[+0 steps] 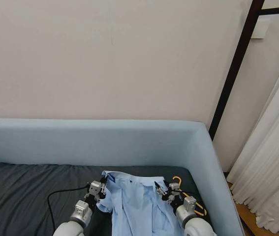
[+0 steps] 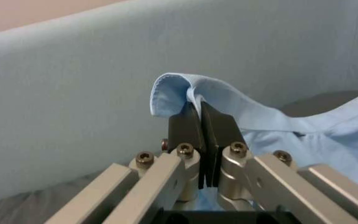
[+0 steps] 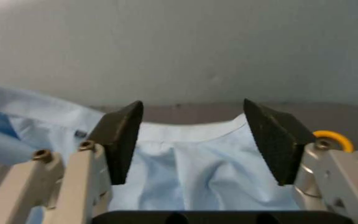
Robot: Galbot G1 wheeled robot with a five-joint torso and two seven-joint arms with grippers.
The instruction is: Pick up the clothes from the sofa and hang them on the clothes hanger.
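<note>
The light blue shirt lay spread on the dark seat of the sofa, near the sofa's right end and just in front of the pale blue backrest. The left gripper was clamped tight on a fold of the shirt's edge, and the cloth curled up over the tips of its black fingers. In the head view it sat at the shirt's upper left corner.

The right gripper stood wide open over the collar area, its two ridged pads well apart with nothing between them. Whether the pads touched the cloth below could not be told. The hook of a yellow hanger showed just right of that gripper, on the seat by the shirt's right side.

A small dark tag sat on the cloth near the collar, and any writing on it was too small to read. A black cable looped across the seat left of the left arm. Behind the sofa was a plain wall, with a dark post and a white curtain off to the right.
</note>
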